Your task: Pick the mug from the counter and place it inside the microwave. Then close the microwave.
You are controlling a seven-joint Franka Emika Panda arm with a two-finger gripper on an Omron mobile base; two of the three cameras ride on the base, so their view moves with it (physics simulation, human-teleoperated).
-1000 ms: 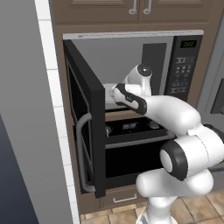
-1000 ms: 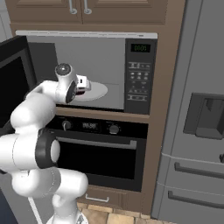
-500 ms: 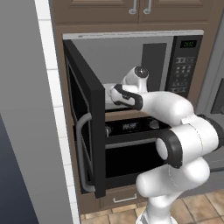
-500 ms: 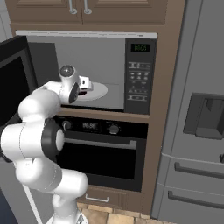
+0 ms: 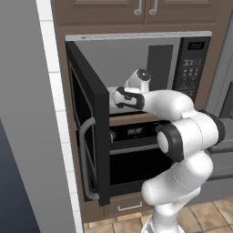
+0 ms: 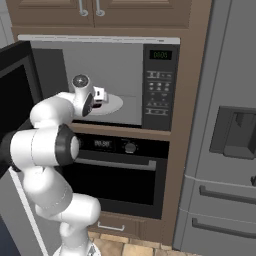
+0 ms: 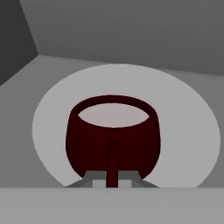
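The dark red mug [image 7: 112,131] with its white inside stands upright over the white turntable [image 7: 183,122] inside the grey microwave [image 5: 159,59], its handle turned toward the hand. My gripper [image 7: 112,181] is shut on that handle, the thin red bar running down between the two grey finger tips. Whether the mug's base touches the turntable I cannot tell. In the base views the hand [image 5: 126,98] [image 6: 96,97] reaches into the open microwave cavity above the turntable [image 6: 114,104]. The microwave door [image 5: 86,123] [image 6: 15,95] hangs wide open on the left.
The microwave keypad [image 6: 160,85] sits right of the cavity. Below is a black oven [image 5: 136,154] [image 6: 120,175] with knobs and a horizontal handle. A steel fridge [image 6: 225,150] stands at the right, wooden cabinets [image 5: 141,9] above, a white tiled wall edge [image 5: 57,113] left of the door.
The hand has crept a little deeper into the microwave cavity with the mug held. The door has not moved and the jaws have stayed shut.
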